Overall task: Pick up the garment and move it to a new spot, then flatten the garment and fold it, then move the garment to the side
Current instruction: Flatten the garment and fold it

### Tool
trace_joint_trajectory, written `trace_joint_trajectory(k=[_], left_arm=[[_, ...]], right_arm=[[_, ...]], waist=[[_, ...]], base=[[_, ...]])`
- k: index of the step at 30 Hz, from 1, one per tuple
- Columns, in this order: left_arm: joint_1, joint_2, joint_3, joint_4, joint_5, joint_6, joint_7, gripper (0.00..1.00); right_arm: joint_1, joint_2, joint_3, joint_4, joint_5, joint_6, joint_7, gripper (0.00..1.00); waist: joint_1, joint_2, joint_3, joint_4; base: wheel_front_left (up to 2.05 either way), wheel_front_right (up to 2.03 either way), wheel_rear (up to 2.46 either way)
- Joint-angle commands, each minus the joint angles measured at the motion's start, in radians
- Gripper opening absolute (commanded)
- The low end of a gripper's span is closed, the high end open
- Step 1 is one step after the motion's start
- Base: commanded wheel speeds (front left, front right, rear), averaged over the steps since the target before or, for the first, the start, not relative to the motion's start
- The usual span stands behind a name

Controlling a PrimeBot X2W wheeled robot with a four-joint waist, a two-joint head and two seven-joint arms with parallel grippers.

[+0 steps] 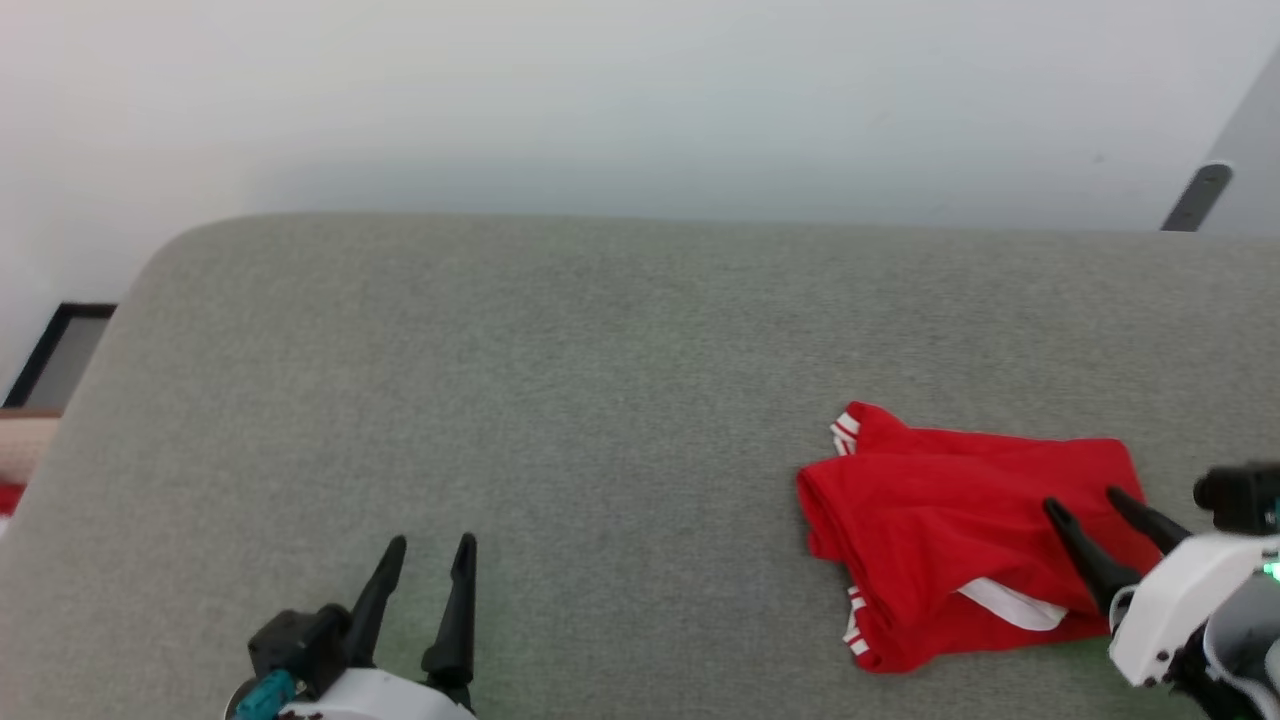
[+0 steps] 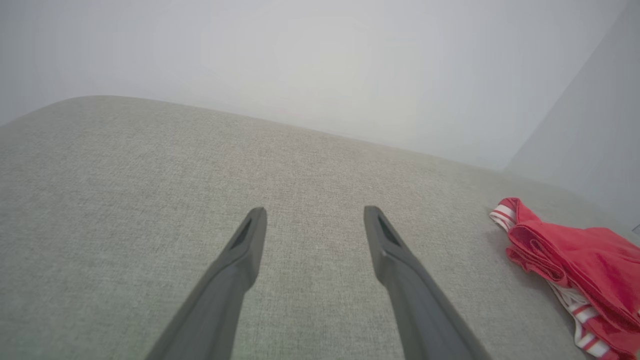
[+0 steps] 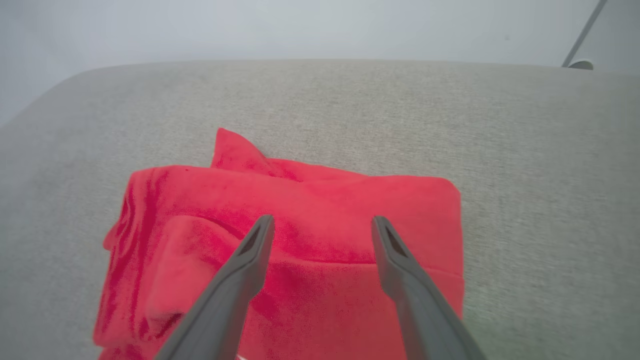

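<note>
Two grippers show low in the head view. The left gripper [image 1: 432, 540], at the lower left, has its fingers spread wide over the bare grey cushion [image 1: 600, 380] and holds nothing. The right gripper [image 1: 1082, 497], at the lower right, is spread wide too, with its tips over the garment [image 1: 940, 500]. The garment lies folded in a red bundle on the cushion, with white trim peeking out.

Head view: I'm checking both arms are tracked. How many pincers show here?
2. The left pincer at lower left, open above the grey surface; the right pincer at lower right, open over the folded red garment.
</note>
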Motion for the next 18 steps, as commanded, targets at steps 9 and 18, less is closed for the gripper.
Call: trace_joint_trajectory(k=[9,18], left_arm=[[0.066,-0.014,0.079,0.011,0.054,-0.003,0.000,1.00],[0.131,-0.005,0.126,-0.067,0.093,-0.003,0.000,1.00]], right_arm=[[0.035,0.062,-0.023,0.135,-0.098,0.001,-0.294,1.00],[0.088,0.096,-0.109,0.084,-0.178,0.001,-0.356,1.00]], waist=[[0.0000,0.0000,-0.060,-0.076],[0.0000,0.0000,-0.090,-0.100]], base=[[0.00,0.00,0.00],[0.00,0.00,0.00]])
